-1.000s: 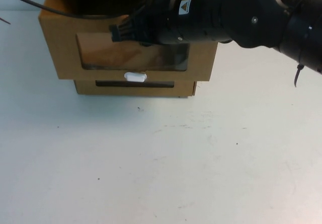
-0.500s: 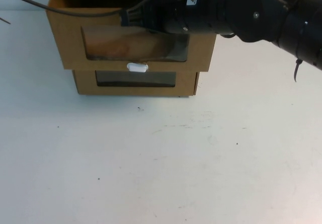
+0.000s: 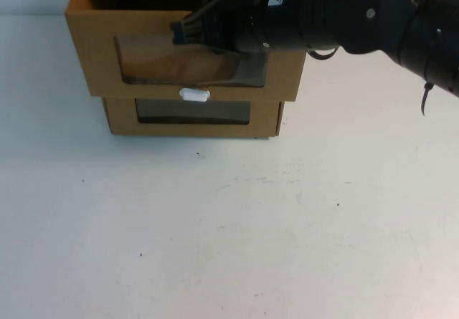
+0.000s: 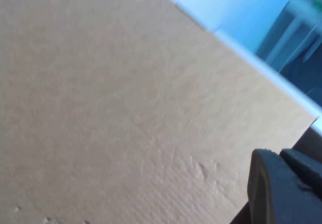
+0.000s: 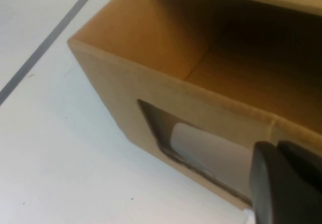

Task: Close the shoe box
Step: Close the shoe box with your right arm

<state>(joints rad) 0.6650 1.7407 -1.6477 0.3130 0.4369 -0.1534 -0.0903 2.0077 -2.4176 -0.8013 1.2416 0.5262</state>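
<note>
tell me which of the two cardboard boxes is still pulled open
The upper shoe box, white tab under its window: its drawer juts out past the lower box, interior exposed. The right hand is at its front; the left hand is against cardboard.

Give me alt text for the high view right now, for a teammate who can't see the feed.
The shoe box, a brown cardboard drawer with a clear window and white tab, sits pulled partway out above a second cardboard box on a white table. The right arm reaches across its front from the right, hiding the right gripper. The left gripper is out of this view.
</note>
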